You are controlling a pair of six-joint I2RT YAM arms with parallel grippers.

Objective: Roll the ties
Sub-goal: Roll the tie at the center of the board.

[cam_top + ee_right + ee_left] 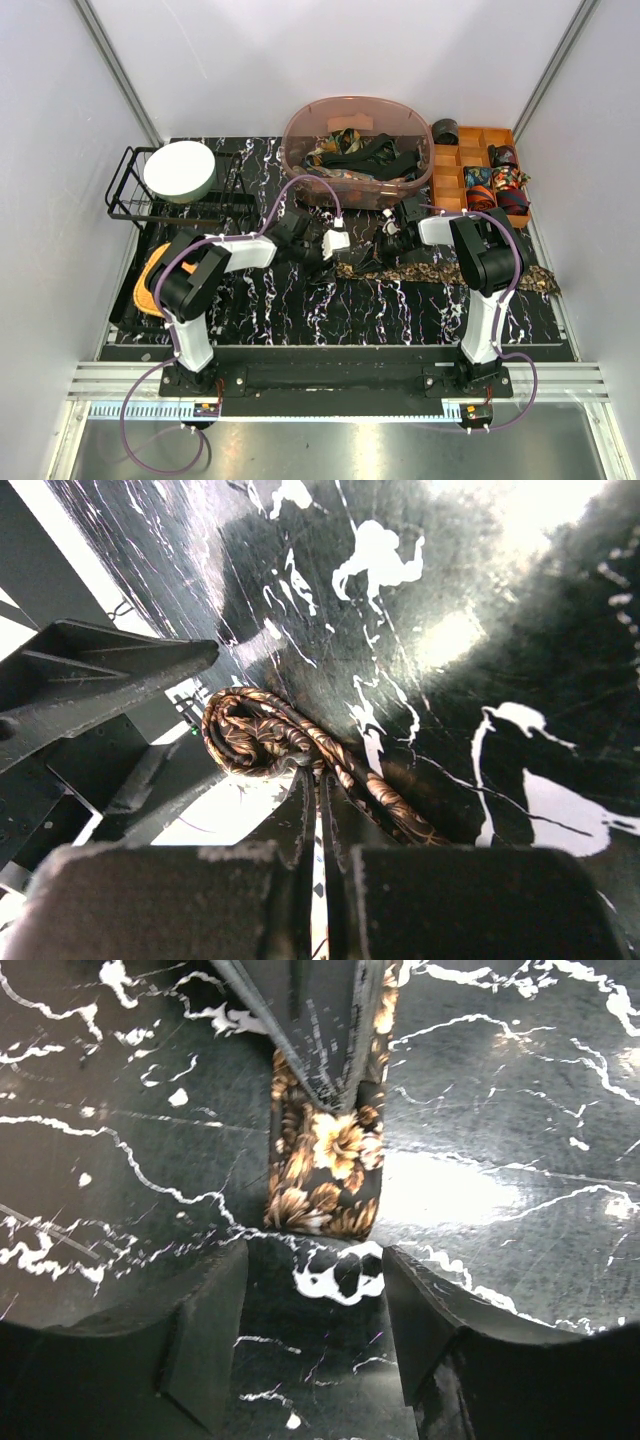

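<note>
Standing open: my left gripper [315, 1270], fingers [200, 1340] apart, nothing between them, low over desk [300, 300]. Flat end of brown patterned tie [325, 1175] lies just ahead of it. My right gripper [318, 785] closed, tips down on same tie; cannot tell whether fabric is pinched. Tie curls into loose loop beside those tips, remainder running right across desk. More ties [355, 155] heaped in tinted bin [300, 165]; rolled ties [495, 185] in orange tray [445, 170].

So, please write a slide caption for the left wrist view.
Open left jaws facing the end of a floral tie on the black marbled table.
</note>
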